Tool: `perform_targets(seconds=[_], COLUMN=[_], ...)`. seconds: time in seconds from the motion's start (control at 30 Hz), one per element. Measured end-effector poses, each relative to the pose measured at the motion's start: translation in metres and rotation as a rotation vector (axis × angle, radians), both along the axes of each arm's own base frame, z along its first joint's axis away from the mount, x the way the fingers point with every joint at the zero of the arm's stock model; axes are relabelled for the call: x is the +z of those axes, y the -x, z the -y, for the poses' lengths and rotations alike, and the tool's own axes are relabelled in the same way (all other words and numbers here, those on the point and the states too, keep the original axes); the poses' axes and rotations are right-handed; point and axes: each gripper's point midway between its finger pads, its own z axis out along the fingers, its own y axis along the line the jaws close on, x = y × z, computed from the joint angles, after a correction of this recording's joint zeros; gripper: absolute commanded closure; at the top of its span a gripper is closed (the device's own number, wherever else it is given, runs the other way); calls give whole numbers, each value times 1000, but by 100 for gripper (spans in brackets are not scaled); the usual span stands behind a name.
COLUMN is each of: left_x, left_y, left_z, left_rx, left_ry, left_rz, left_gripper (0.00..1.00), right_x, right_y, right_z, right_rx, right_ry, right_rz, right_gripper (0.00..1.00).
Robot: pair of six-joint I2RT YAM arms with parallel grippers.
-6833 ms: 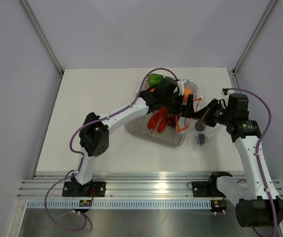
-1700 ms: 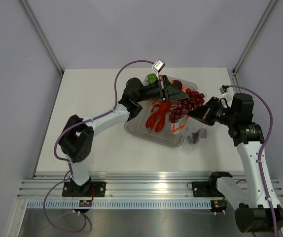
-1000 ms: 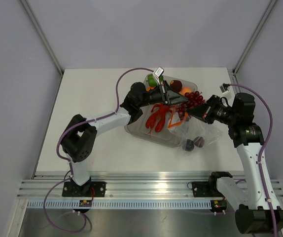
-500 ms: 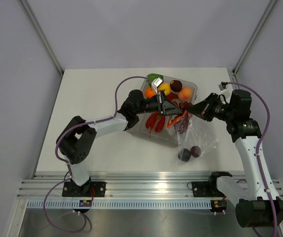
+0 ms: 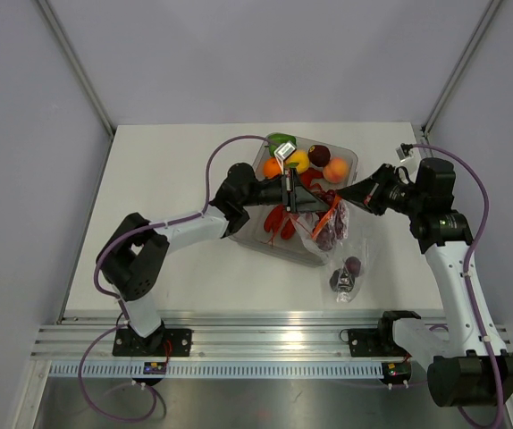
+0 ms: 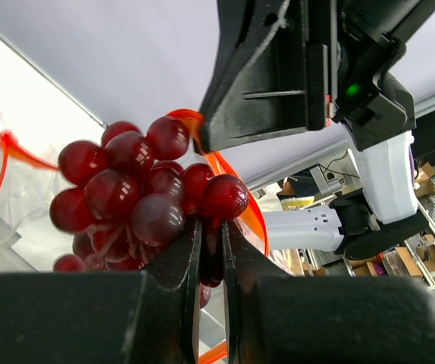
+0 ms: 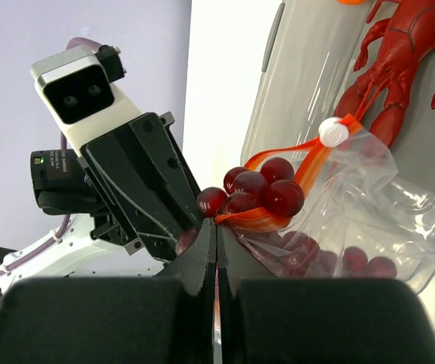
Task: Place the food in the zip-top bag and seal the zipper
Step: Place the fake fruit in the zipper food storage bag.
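My right gripper [image 5: 342, 204] [image 7: 216, 230] is shut on the red-orange zipper [image 7: 278, 216] and holds the clear zip-top bag [image 5: 350, 252] up by its mouth. My left gripper [image 5: 319, 207] [image 6: 211, 246] is shut on the purple grapes [image 6: 138, 199] [image 7: 254, 191], which sit in the mouth of the bag, partly inside. Two dark round pieces [image 5: 347, 273] lie at the hanging bag's bottom. The red lobster [image 5: 281, 223] [image 7: 399, 68], orange [image 5: 272, 167], yellow fruit [image 5: 298, 161], dark plum [image 5: 319, 155], peach [image 5: 335, 170] and green pepper [image 5: 281, 141] lie in the tray.
The clear-grey tray [image 5: 349, 157] stands at the table's middle back, under both grippers. The two grippers nearly touch above its right edge. The white table [image 5: 167, 206] lies bare to the left, with grey walls round it.
The left gripper has carried the grapes up into the bag's mouth. The right gripper has raised the mouth, so the bag hangs more upright with the dark pieces at its bottom.
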Motion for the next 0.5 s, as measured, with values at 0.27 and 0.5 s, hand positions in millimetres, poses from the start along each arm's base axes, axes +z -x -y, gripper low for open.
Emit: perform_targets(seconds=[0.27, 0.5], left_x=[-11, -19], left_y=[5, 16], left_z=[-3, -26], left_rx=[-5, 76], left_ry=[-9, -45], left_rz=[10, 25], left_gripper=[100, 100], right_x=[-4, -4], right_y=[-5, -8], right_z=[4, 10], right_rx=[-27, -66], right_ry=[25, 61], right_rz=[5, 10], right_gripper=[100, 100])
